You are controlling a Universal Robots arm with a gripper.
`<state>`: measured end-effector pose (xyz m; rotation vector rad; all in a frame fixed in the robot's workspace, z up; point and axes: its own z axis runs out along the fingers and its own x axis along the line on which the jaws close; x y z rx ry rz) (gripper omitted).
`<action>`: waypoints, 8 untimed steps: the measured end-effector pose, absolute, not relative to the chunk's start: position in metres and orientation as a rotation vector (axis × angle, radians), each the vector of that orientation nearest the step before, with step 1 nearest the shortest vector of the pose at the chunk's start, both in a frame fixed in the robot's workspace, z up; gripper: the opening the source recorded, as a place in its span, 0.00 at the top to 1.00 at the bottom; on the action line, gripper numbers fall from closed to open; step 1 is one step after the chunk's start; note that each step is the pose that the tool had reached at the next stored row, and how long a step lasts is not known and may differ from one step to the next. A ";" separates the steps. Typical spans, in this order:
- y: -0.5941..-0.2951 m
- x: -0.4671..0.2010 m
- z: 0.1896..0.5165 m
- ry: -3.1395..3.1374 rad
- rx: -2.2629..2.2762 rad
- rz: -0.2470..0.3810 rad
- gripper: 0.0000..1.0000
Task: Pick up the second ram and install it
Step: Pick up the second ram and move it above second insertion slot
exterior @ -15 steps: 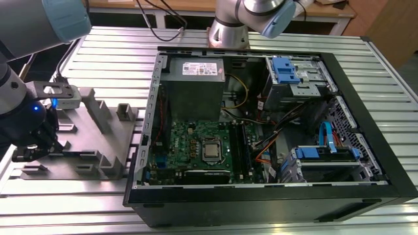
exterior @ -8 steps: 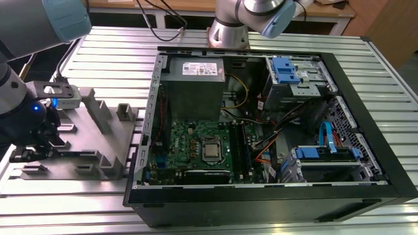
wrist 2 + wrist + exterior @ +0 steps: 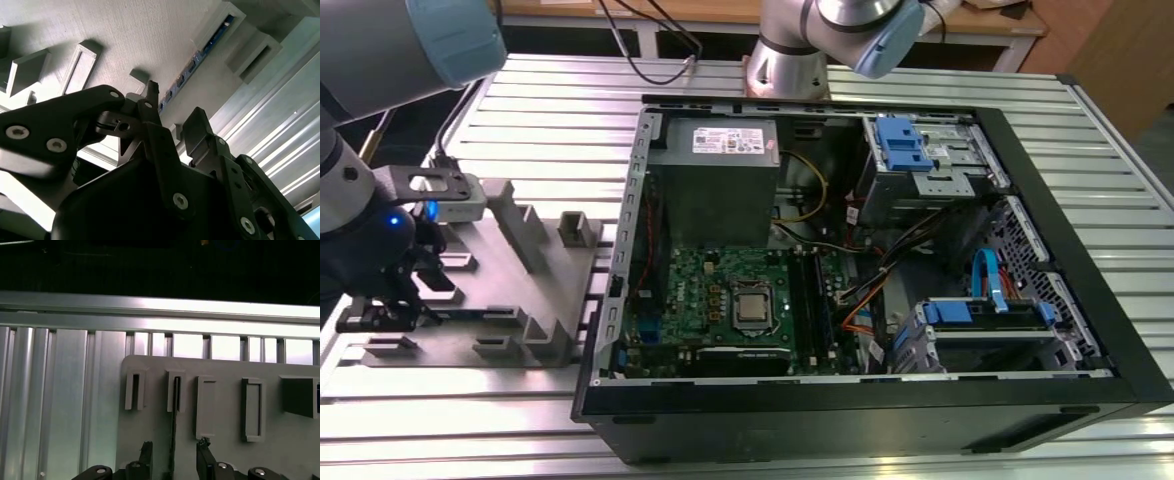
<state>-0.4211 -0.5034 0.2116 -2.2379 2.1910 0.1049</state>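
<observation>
Left of the open computer case point(image 3: 881, 250) in the exterior view, hangs low over the grey fixture plate point(image 3: 470, 292) with the gripper point(image 3: 380, 312) at the plate's far end from the case. Straddles the second ram point(image 3: 174, 425) with the fingers point(image 3: 146, 457) spread, a gap on either side, gripping nothing. Presents that stick edge-on in the first wrist view: a thin dark line standing in a slot of the plate, long axis running straight away from the gripper point(image 3: 174, 449) toward the ribbed aluminium table point(image 3: 60, 390). Turns its flat side to the second wrist view instead, the second ram point(image 3: 201, 55) as a blue-green strip with black chips, stretching on from the fingertips point(image 3: 200, 125). Adds, in the exterior view, the motherboard point(image 3: 720, 300) inside the case, well apart from the plate.
</observation>
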 end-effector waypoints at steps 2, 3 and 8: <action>-0.503 -0.422 0.210 2.181 -2.242 0.098 0.55; -0.503 -0.422 0.210 2.177 -2.245 0.096 0.55; -0.503 -0.424 0.206 2.163 -2.253 0.088 0.55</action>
